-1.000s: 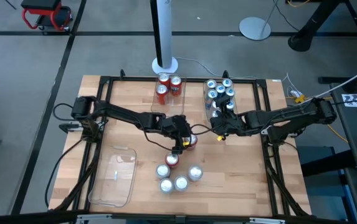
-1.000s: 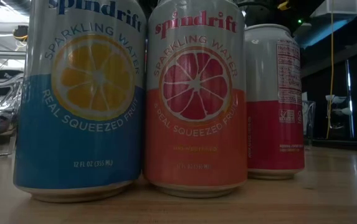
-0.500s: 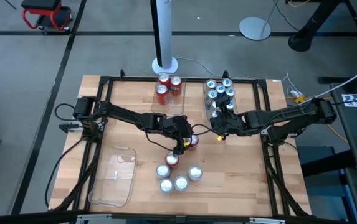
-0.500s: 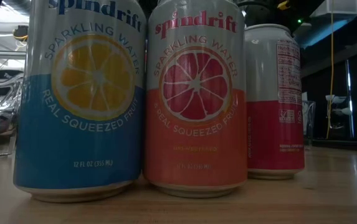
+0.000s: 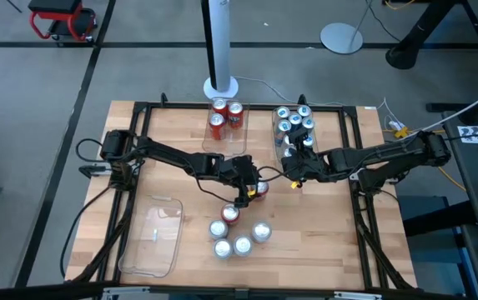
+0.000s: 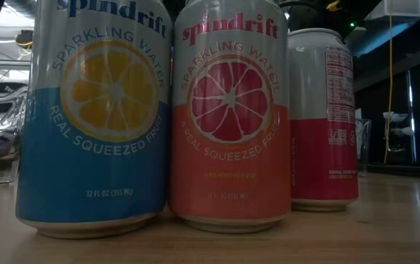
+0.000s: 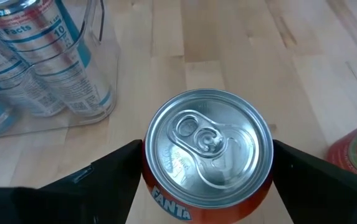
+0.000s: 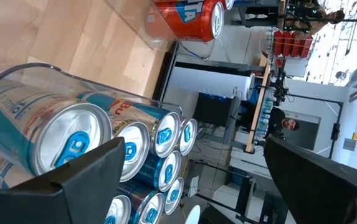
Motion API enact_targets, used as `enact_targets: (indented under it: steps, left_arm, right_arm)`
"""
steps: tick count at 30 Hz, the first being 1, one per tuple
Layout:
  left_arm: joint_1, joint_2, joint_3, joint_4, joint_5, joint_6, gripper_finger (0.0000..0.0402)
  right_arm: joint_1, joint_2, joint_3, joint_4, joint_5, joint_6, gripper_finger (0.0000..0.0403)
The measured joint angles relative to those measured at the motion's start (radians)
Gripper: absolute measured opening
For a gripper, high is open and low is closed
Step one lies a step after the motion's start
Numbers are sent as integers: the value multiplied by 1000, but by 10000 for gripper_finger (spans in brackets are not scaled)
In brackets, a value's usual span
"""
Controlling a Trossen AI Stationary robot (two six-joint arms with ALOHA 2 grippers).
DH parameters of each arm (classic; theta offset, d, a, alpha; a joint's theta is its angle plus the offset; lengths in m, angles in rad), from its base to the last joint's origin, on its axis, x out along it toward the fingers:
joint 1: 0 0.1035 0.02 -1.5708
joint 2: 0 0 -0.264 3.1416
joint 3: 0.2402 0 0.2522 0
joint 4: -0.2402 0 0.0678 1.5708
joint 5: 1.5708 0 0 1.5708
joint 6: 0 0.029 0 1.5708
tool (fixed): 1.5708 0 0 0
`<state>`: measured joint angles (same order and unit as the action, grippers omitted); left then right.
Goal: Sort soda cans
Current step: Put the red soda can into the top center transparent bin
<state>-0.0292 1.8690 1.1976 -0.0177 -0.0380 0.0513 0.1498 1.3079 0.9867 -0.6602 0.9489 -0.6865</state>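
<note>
Barely anything has moved since a second ago: the left arm's shoulder end has nudged slightly, grippers and cans sit as before.

Far left on the tabletop (image 5: 163, 167), an empty clear tray (image 5: 153, 236) lies near the front edge. Next over, the left gripper (image 5: 247, 191) sits mid-table with its fingers (image 7: 103, 180) on either side of an orange Fanta can (image 7: 207, 157); they flank the can closely, contact not clear, so held or not cannot be told. In the high view that can (image 5: 258, 188) stands upright just beside the gripper. A red-topped can (image 5: 231, 215) stands just in front of it, and four silver-topped cans (image 5: 239, 237) cluster near the front edge. At the back, three red cans (image 5: 224, 117) stand in a clear tray (image 5: 212, 142).

Right of centre, a second clear tray (image 5: 277, 137) holds the blue cans (image 5: 294, 123), upright and packed together. The right gripper (image 5: 292, 167) hovers at that tray's near end, fingers (image 8: 78, 180) spread wide apart and holding nothing, the blue cans (image 8: 134, 149) right ahead of them.

Low view: a blue lemon can (image 6: 92, 110), a pink grapefruit can (image 6: 229, 110) touching it, and a red-and-silver can (image 6: 323, 117) set back on the right, all upright.
</note>
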Motion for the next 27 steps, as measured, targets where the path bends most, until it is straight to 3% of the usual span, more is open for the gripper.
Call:
enact_targets:
  steps: [18,27]
  left_arm:
    - [-16,-3,-2,18,-9,35,327]
    - [-16,-4,-2,-9,-2,21,392]
  right_arm:
    - [0,0,0,0,0,0,380]
    - [0,0,0,0,0,0,380]
